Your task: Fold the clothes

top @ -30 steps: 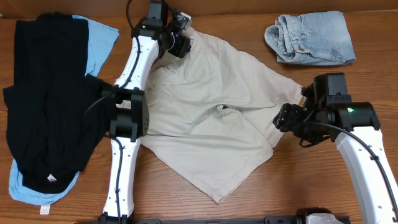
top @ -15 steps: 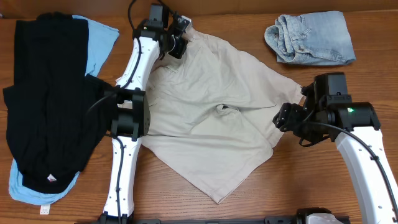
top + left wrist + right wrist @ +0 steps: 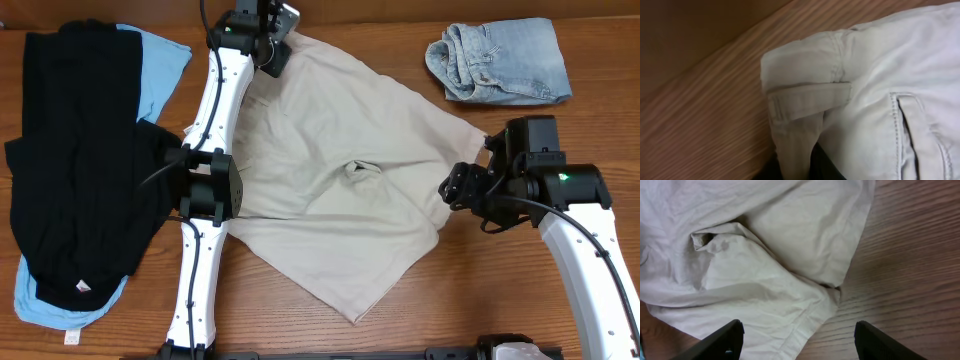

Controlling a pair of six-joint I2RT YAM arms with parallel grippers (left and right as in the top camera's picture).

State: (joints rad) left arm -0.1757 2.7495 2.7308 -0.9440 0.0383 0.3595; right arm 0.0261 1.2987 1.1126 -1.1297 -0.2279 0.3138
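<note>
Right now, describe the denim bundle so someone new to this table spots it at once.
On the wooden table, look to the far right corner, past the beige shorts spread in the middle. The denim bundle lies there alone: the only faded blue denim, and the only piece folded up small.

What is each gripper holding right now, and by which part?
The left gripper pinches the beige shorts at a waistband corner, by a belt loop. The right gripper is open over the shorts' hem, holding nothing.
</note>
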